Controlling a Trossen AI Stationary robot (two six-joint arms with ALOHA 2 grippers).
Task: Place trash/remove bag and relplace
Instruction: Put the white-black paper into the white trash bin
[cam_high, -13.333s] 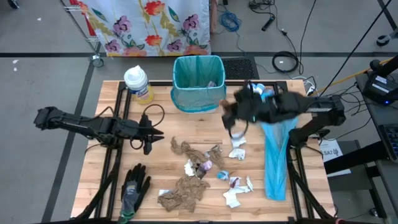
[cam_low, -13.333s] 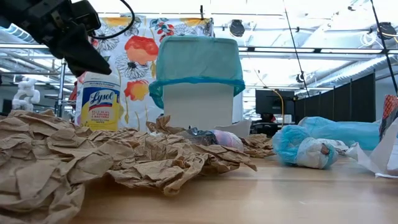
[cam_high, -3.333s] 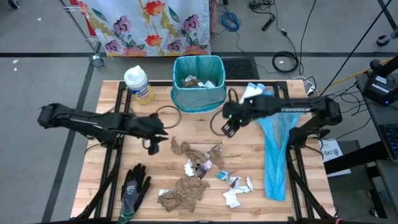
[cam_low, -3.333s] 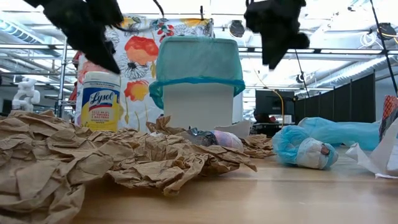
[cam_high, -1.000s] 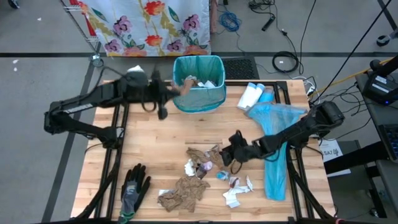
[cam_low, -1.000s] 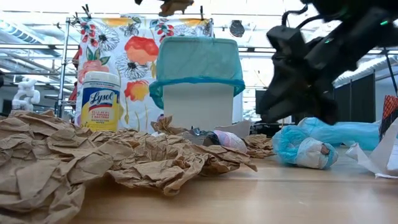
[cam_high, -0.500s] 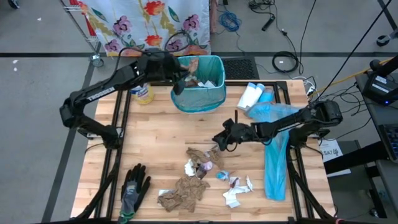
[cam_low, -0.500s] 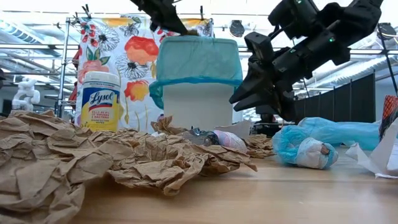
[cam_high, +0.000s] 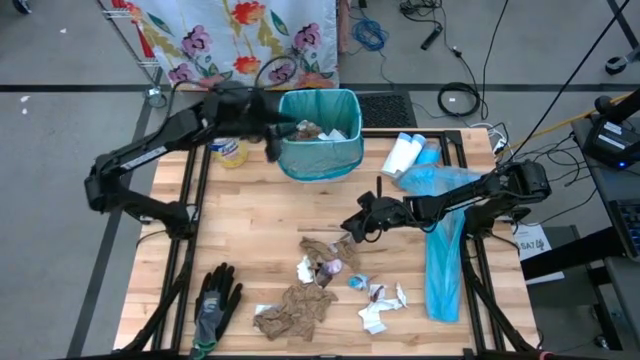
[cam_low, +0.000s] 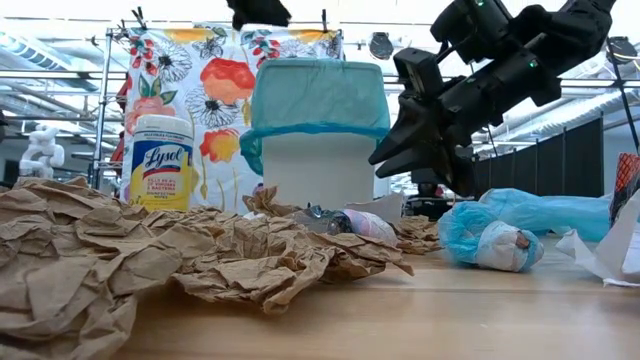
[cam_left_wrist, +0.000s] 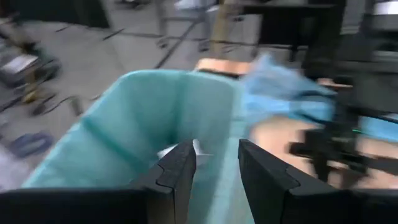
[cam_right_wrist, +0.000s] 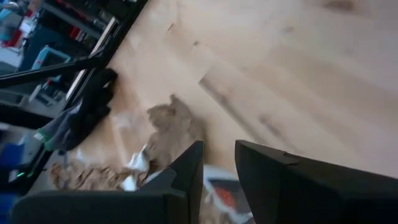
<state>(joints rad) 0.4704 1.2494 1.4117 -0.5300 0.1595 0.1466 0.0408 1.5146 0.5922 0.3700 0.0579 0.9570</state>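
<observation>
- Trash (cam_high: 318, 268): crumpled brown paper towels, white tissue scraps and small shiny wrapper balls, strewn on the desk (cam_high: 250, 220) just below and ahead of the right tool (cam_high: 352, 228), well apart from the left tool (cam_high: 272, 140).
- Likely very light, soft and springy; crushes under a pinch, no fragility to fear; best taken on a raised fold or ridge, pinched deep so the paper does not slip out.
- Shiny wrapper balls probably slicker and prone to roll; better squeezed across the middle.
- Nearest brown towel (cam_high: 322, 248) lies flat and irregular just beside the right tool's tip, long axis roughly along the desk's width, pointing nowhere in particular; larger brown wad (cam_high: 296, 306) farther off toward the desk's near edge, beyond it a glove (cam_high: 215, 302).
- Right tool: raised a little above the desk, aimed down at the pile, jaws parted a narrow gap, nothing seen between them.
- Left tool: at the rim of the bin (cam_high: 320, 130) with its teal bag, jaws parted, empty; some scraps already inside the bin just beyond its tips.
- Spare blue bag (cam_high: 445, 235) behind the right tool, along its arm.
</observation>
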